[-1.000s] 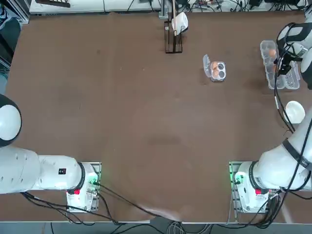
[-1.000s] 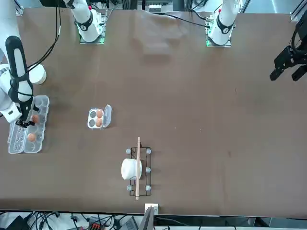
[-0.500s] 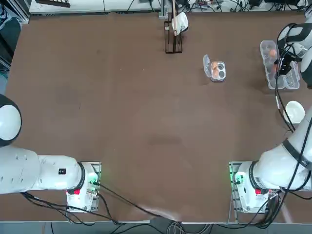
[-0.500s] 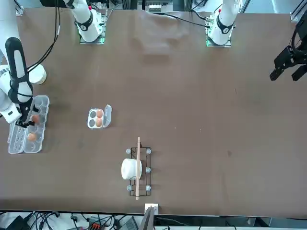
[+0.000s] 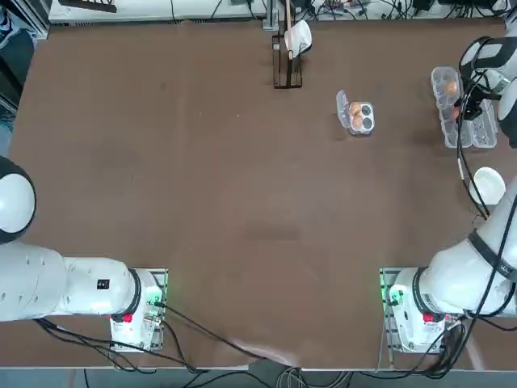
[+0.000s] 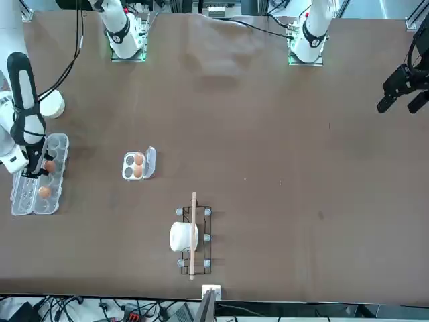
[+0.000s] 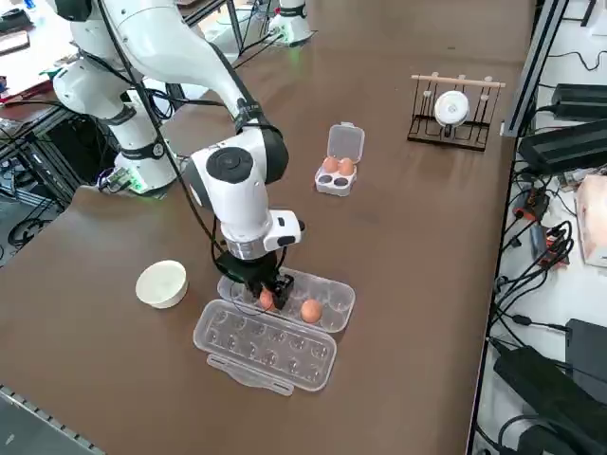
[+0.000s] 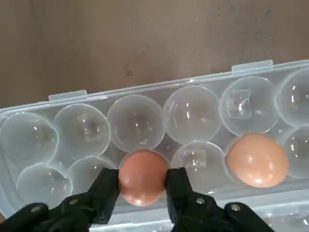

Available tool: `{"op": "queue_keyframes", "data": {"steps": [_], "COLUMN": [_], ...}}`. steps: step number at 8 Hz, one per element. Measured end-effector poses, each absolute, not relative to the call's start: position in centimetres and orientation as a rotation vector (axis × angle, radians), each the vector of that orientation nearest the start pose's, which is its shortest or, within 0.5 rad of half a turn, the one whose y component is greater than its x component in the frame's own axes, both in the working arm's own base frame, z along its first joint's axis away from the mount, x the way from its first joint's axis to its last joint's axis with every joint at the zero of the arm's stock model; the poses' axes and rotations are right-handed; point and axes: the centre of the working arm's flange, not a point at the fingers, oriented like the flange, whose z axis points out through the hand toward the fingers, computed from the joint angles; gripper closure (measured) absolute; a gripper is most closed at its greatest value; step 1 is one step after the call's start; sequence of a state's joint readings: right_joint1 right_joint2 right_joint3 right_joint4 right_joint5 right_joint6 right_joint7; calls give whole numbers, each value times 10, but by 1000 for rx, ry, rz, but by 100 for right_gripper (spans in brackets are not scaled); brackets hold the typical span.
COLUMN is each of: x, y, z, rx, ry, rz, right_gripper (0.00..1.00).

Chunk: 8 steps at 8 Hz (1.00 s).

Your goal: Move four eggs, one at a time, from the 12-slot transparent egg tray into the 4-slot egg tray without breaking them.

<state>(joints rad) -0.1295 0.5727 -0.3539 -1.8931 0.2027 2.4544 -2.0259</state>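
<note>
The right claw [image 8: 143,182] is clenched on an egg [image 8: 143,177], one finger [image 8: 107,189] on each side, the egg sitting in a cup of the 12-slot transparent egg tray [image 8: 140,121]. A second egg [image 8: 257,160] lies two cups along. Best to lift straight up, slowly, squeezing no harder. The 4-slot egg tray [image 5: 361,118], holding two eggs, stands well apart on the desk [image 5: 242,202].

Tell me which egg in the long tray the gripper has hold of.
The right gripper is shut on the egg between its fingers; the other egg sits free, one empty cup along the same row.
</note>
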Motion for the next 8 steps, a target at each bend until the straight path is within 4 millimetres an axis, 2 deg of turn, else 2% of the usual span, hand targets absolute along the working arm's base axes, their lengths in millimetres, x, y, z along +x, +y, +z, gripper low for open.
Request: {"op": "queue_keyframes", "data": {"steps": [3,4,6,8], "x": [569,570,573,568], "y": [-286,-287,-283,-274], "z": [221,229,261,295], "rx": [-2414,-2409,-2400,-2467], "ry": [-2078,-2065,-1993,-1810], "rz": [40,30,-19,-47], "right_gripper": [44,44,44,44]}}
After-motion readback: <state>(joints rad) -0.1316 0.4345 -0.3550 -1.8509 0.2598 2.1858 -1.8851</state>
